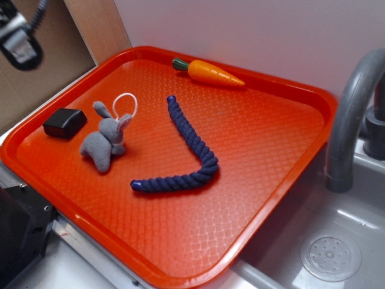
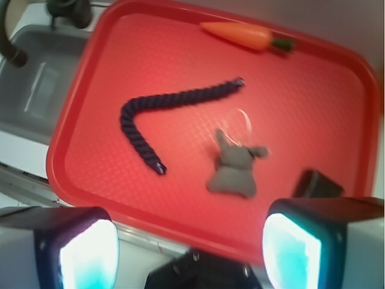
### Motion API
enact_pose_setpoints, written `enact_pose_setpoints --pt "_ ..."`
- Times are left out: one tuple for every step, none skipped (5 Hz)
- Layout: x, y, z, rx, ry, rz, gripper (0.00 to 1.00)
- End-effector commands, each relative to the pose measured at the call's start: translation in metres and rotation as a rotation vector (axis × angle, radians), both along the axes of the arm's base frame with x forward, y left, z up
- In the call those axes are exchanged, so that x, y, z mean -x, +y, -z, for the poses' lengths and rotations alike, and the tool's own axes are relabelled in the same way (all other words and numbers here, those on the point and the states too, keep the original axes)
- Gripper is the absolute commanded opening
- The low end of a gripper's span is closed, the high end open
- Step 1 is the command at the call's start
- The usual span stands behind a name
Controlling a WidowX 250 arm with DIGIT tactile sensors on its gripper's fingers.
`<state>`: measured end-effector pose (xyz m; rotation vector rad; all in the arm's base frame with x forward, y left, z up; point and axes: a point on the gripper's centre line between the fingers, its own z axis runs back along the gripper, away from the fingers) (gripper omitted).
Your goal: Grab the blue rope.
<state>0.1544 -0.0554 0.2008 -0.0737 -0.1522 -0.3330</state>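
- Gripper (image 2: pixel 189 247) high above the near edge of the red tray (image 2: pixel 337 102), spread wide and holding nothing; two pale pads (image 2: pixel 87 253) at the bottom corners of the wrist view, well apart from everything on the tray.
- Seen only as a dark blurred part at the top left corner of the exterior view, off beyond the tray's rim.
- Nearest below in the wrist view: grey plush bunny (image 1: pixel 107 139) lying on its side with a white loop at its head, and a small black block (image 1: pixel 64 123) just beside it, near the tray's left edge.
- Further out: blue rope (image 1: pixel 191 155) lying flat around the middle of the tray, apart from the bunny, nothing on top of it or across it.
- Thick, twisted, dark navy, bent in a V with smooth capped ends; one arm pointing toward the far rim, the other toward the bunny's side.
- Toy carrot (image 1: pixel 210 72) with a green top near the far rim, well apart from the rope.
- Grey sink (image 1: pixel 337 241) with a curved faucet (image 1: pixel 352 114) beside the tray's right edge.
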Motion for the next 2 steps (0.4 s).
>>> enact_pose_setpoints --pt "-0.026 -0.043 0.051 -0.025 0.021 0.254 1.00" --pt "-0.029 -0.060 0.080 -0.061 0.048 0.306 1.00"
